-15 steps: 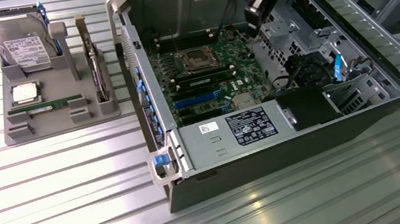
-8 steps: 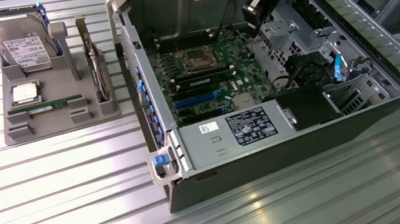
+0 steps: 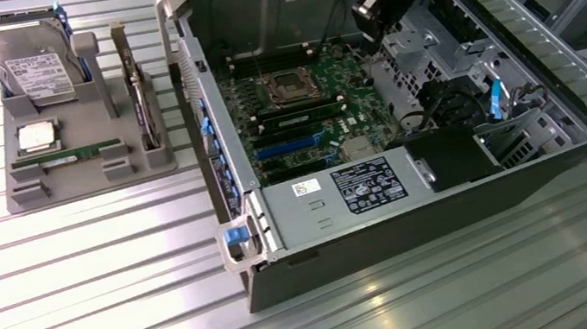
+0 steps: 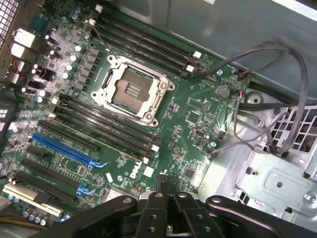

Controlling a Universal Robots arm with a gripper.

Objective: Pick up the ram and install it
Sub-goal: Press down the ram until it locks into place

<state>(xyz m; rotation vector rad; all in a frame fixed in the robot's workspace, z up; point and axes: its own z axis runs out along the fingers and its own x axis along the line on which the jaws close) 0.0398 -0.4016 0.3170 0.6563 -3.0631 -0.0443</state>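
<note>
The ram (image 3: 82, 152), a narrow green stick with a white label, stands on its long edge in the grey holder tray (image 3: 65, 194) at the exterior view's left, beside the open computer case (image 3: 396, 228). My gripper (image 3: 369, 26) hangs over the far part of the case, well away from the ram. In the wrist view the gripper (image 4: 167, 187) has its black fingers (image 4: 157, 198) pressed together with nothing between them. It hovers above the green motherboard (image 4: 198, 114). Long black memory slots (image 4: 104, 124) run beside the empty processor socket (image 4: 131, 91).
The tray also carries a hard drive (image 3: 27, 56), a square silver processor (image 3: 37, 135) and an upright card (image 3: 141, 100). Inside the case are a power supply (image 3: 350, 191), a metal drive cage (image 4: 277, 183) and grey cables (image 4: 277, 54). The slatted metal table (image 3: 78, 284) surrounds everything.
</note>
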